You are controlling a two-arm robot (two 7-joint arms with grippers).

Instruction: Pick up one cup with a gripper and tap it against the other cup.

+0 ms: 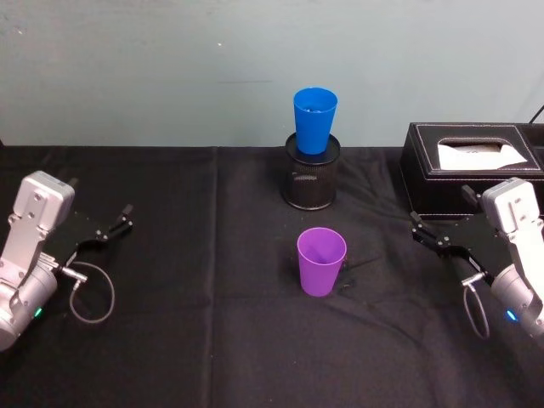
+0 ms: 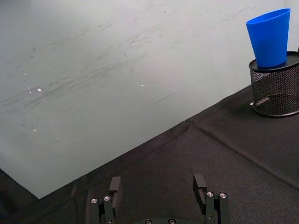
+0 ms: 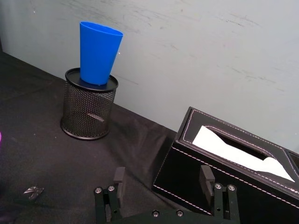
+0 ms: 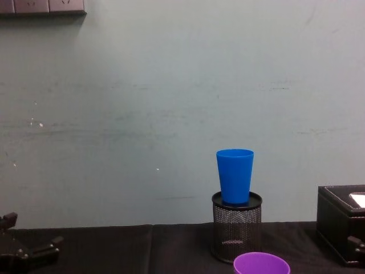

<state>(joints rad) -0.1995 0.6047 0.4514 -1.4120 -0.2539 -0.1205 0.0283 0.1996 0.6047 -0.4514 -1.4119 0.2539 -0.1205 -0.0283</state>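
The purple cup (image 1: 321, 261) stands upright, rim up, near the middle of the tabletop (image 1: 212, 340), which a black cloth covers. Nothing touches the cup. Behind it, toward the back edge and a little apart, stands a black mesh holder (image 1: 311, 180). The blue cup (image 1: 314, 120) sits upright on top of the holder, rim up, with its narrow base on the holder's black top.

The left gripper (image 2: 157, 186) lies low over the cloth near the left edge, well apart from both cups. Its fingers (image 2: 115, 186) are spread wide with nothing between them. In its wrist view the blue cup and holder show far off.

The right gripper (image 3: 162, 179) lies low near the right edge, just in front of a black tissue box (image 1: 472, 174) that sits at the back right corner. Its fingers (image 3: 206, 176) are likewise spread and hold nothing. It too is well apart from the purple cup.
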